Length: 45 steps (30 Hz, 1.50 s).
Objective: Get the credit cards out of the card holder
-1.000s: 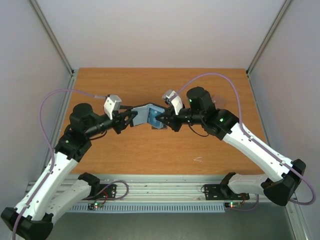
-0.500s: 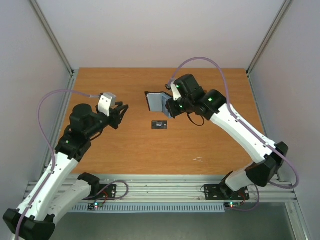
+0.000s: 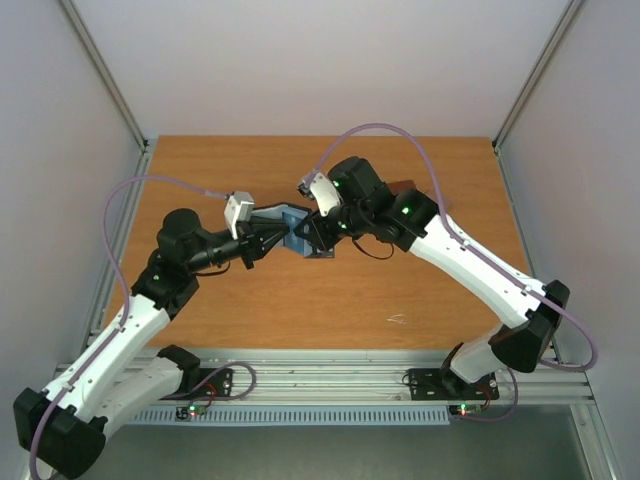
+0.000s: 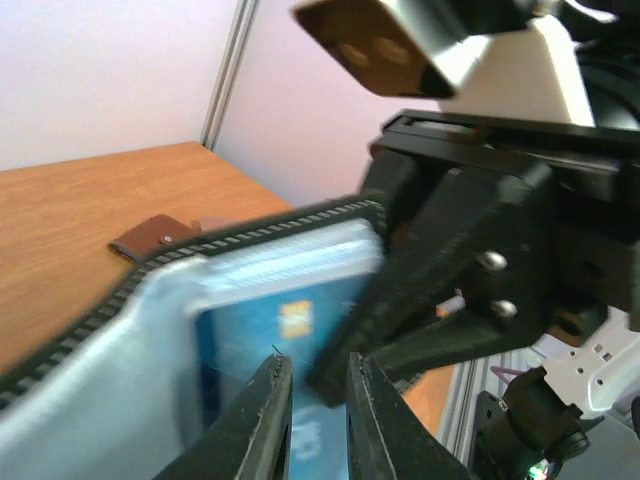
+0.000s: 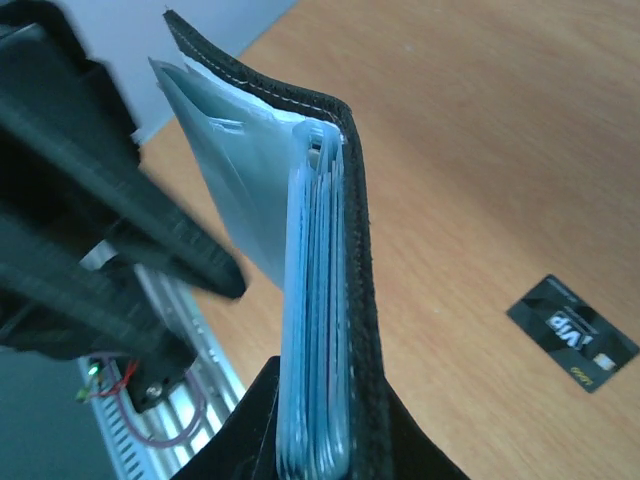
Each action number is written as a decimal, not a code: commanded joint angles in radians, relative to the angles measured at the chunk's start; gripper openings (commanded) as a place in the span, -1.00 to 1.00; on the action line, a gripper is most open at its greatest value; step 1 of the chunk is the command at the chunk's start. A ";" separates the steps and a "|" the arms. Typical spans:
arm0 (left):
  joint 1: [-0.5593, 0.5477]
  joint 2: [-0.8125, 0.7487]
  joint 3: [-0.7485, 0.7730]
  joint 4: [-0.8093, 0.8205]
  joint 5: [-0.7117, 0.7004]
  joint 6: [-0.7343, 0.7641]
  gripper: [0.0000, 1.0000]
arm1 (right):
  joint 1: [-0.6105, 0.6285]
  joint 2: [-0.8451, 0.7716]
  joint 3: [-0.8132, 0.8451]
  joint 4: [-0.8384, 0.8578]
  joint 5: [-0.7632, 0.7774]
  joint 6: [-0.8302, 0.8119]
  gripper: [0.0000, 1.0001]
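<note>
Two-sided clamp on the card holder (image 5: pixel 355 230) at the outer edge of one half by the right gripper (image 5: pixel 325 430), held clear of the table (image 3: pixel 250 320) to present slots to the left gripper (image 4: pixel 315 375); nearly closed there at the blue card (image 4: pixel 260 330), grip impossible to tell. Farther out, black card (image 5: pixel 573 333) lying freed.

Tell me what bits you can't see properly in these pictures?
- Cards left in the card holder: right wrist view shows only stacked edges, too tight to count.
- Blue card: left wrist view is blurred; print unreadable, bottom hidden by the left gripper.
- Whether its jaws pinch that card: unclear.
- Black card: right wrist view, small print too tiny.
</note>
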 commanded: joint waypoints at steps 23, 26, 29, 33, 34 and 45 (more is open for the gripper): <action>0.049 -0.056 0.003 0.069 0.237 -0.002 -0.56 | -0.012 -0.214 -0.142 0.262 -0.374 -0.213 -0.97; 0.051 -0.054 0.011 0.078 0.284 -0.007 -0.57 | -0.012 -0.232 -0.148 0.262 -0.389 -0.237 -0.95; 0.053 -0.049 0.022 0.095 0.354 -0.016 -0.56 | -0.013 -0.246 -0.157 0.272 -0.389 -0.252 -0.93; 0.056 -0.040 0.040 0.081 0.385 -0.022 -0.56 | -0.012 -0.235 -0.154 0.284 -0.424 -0.254 -0.93; 0.058 -0.039 0.040 0.079 0.388 -0.023 -0.56 | -0.012 -0.234 -0.153 0.287 -0.434 -0.255 -0.92; 0.042 -0.018 0.065 -0.074 0.374 0.080 -0.44 | -0.010 -0.224 -0.145 0.348 -0.471 -0.247 -0.88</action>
